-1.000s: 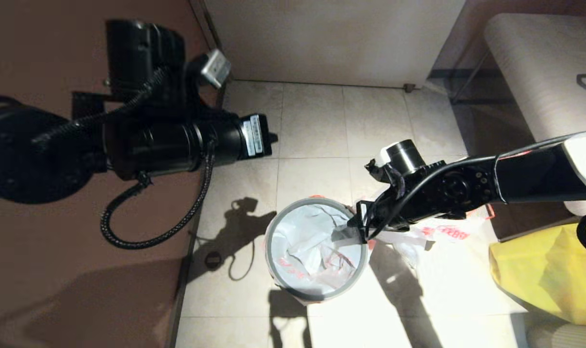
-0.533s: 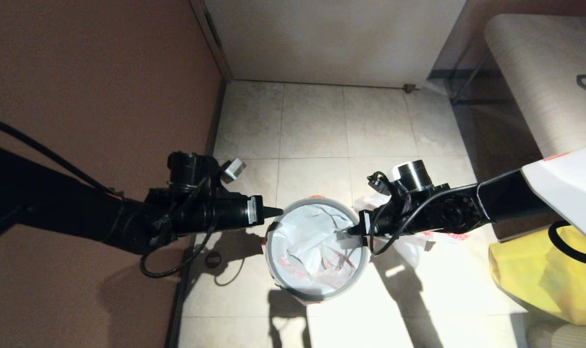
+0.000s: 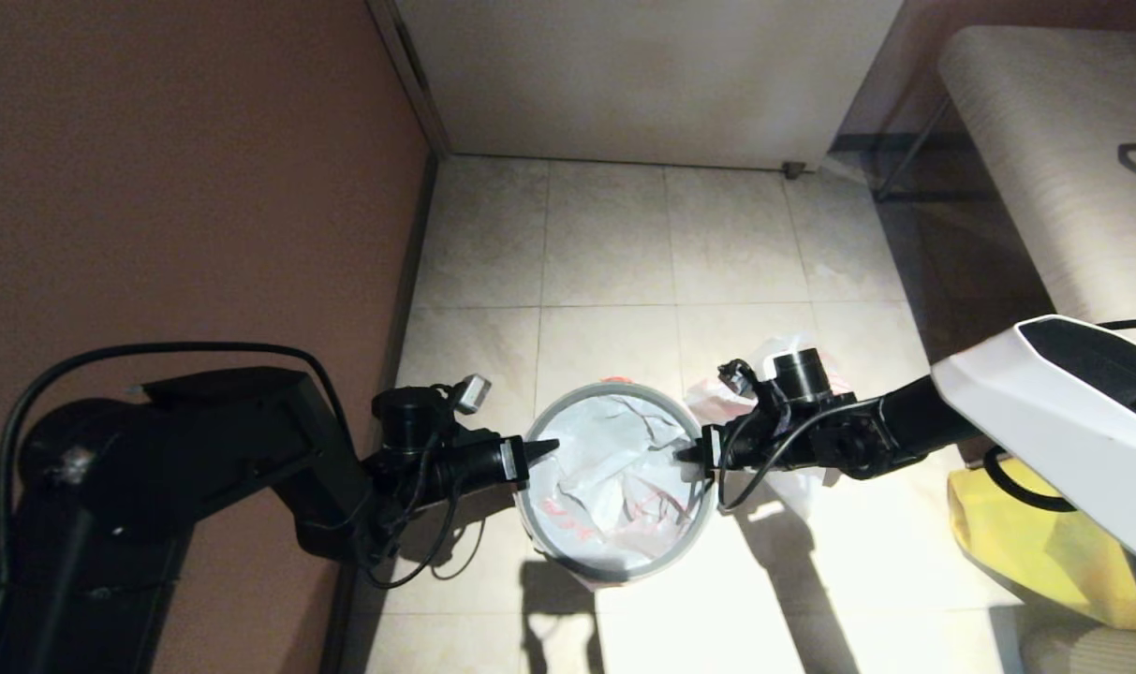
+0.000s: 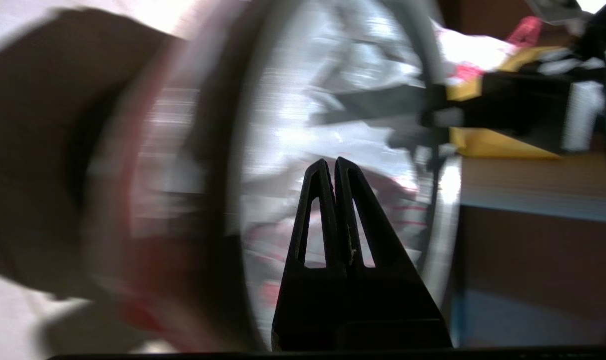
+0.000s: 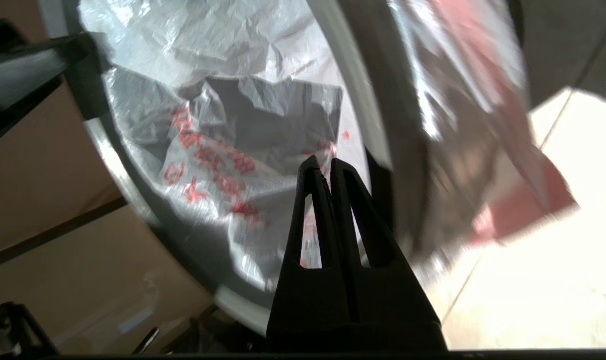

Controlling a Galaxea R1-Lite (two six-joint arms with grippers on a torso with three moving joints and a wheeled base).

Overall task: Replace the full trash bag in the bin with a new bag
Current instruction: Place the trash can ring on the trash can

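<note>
New bag (image 3: 614, 473) lining bin (image 3: 530, 510) on tiled floor (image 3: 605, 253), left hand (image 3: 547, 446) clenched empty at bin's left rim, right hand (image 3: 685, 455) clenched empty at right rim, full trash bag (image 3: 802, 473) beside bin behind right arm.

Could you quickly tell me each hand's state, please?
Left hand: closed, empty, at the round bin's grey rim.
Right hand: closed, empty, at the opposite rim.

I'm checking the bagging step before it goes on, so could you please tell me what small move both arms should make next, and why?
Probably press both shut pincers down into the new bag: the left pincer and right pincer sit at opposite sides of the bin rim, and the bag lies crumpled inside, not yet spread.
</note>
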